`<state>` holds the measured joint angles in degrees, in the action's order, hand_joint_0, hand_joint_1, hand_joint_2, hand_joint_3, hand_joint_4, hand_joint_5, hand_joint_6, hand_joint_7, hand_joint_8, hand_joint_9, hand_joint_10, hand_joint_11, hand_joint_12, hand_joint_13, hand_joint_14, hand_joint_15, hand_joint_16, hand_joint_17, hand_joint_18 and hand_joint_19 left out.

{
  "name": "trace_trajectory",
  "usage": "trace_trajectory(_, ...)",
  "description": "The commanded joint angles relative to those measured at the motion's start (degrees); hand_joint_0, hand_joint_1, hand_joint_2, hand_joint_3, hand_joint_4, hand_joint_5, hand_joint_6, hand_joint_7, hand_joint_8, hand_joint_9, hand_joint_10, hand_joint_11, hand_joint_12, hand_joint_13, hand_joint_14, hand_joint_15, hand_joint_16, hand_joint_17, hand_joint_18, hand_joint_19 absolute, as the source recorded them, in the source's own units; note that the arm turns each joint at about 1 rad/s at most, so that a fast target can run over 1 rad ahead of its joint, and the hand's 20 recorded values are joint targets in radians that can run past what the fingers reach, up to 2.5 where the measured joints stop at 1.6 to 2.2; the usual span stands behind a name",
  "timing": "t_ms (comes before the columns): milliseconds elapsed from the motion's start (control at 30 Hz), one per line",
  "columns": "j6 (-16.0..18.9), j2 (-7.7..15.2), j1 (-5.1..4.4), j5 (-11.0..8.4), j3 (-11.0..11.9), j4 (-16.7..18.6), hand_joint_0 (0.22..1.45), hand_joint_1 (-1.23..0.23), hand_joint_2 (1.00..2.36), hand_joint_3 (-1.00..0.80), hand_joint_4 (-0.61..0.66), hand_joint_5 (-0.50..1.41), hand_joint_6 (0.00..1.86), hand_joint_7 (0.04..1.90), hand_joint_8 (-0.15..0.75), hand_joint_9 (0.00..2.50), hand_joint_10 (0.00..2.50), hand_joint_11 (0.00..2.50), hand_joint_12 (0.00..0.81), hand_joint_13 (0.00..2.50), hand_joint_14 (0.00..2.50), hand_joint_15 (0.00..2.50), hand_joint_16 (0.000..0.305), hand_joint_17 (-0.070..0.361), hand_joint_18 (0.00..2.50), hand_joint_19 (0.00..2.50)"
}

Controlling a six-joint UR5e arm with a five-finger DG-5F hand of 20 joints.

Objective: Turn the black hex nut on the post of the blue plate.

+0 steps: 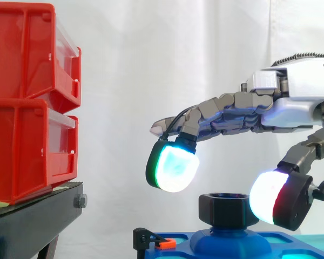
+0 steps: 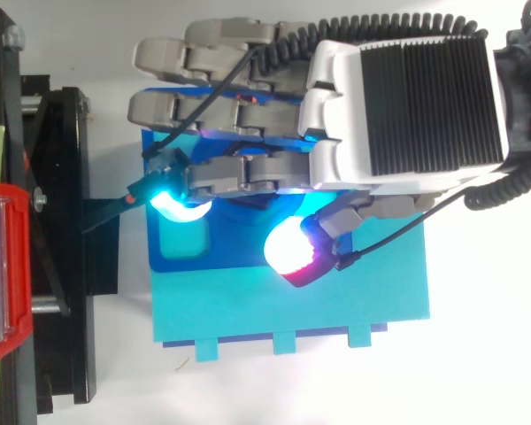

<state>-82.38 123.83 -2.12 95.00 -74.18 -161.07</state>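
1. The hand (image 1: 291, 102) comes in from the right edge of the side view and hangs level above the blue plate (image 2: 179, 257). In the top view its back faces up, over the plate's upper half.
2. The fingers (image 1: 221, 110) are spread wide and mostly stretched out toward the red bins (image 1: 27, 102). One of them bends downward, and its pad (image 1: 174, 164) glows cyan-green.
3. That pad sits above and to the left of the black hex nut (image 1: 227, 209), with a clear gap between them.
4. The thumb (image 1: 272, 197) reaches down on the opposite side, its pad glowing white with a red edge. It is just beside the nut's right flank at nut height, but I cannot tell whether it touches.
5. The nut stands between the bent finger and the thumb, and nothing is gripped.
6. The nut stands upright on a rounded blue mound (image 1: 232, 240) rising from the plate.
7. A turquoise sheet (image 2: 336, 310) lies under the plate, on the side toward the bottom of the top view.
8. A small black bracket with an orange tab (image 1: 166, 244) sits at the plate's left edge.
9. The bins are stacked in two tiers on a black stand (image 1: 32, 221), well apart from the nut.
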Motion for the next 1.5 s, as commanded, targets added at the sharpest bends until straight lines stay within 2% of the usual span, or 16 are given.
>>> trace_trajectory(0,0.4,0.3,0.1,0.19,0.1,0.3,0.46,-0.76,1.0,-0.5,0.05,-0.3,0.5,0.76,0.146,0.01,0.0,0.07,0.314,0.0,0.0,0.01,0.046,0.104,0.04,0.23)
trace_trajectory(333,0.3,0.4,0.19,0.28,0.1,0.7,0.57,-0.77,1.0,-0.5,0.05,-0.3,0.5,0.74,0.129,0.06,0.0,0.04,0.29,0.02,0.0,0.0,0.04,0.091,0.07,0.21)
trace_trajectory(667,0.3,0.4,0.54,0.28,0.1,0.4,0.57,-0.77,1.0,-0.5,0.05,-0.3,0.5,0.74,0.127,0.06,0.0,0.04,0.289,0.02,0.0,0.0,0.04,0.09,0.08,0.21)
trace_trajectory(900,0.2,0.4,0.81,1.16,0.1,-0.1,0.57,-0.77,1.0,-0.5,0.05,-0.3,0.5,0.75,0.131,0.07,0.0,0.05,0.289,0.03,0.0,0.0,0.04,0.09,0.08,0.21)
trace_trajectory(1467,0.2,0.3,1.33,1.68,0.1,-0.4,0.58,-0.76,1.0,-0.5,0.11,-0.27,0.5,0.8,0.138,0.12,0.0,0.04,0.289,0.07,0.0,0.0,0.04,0.09,0.14,0.2)
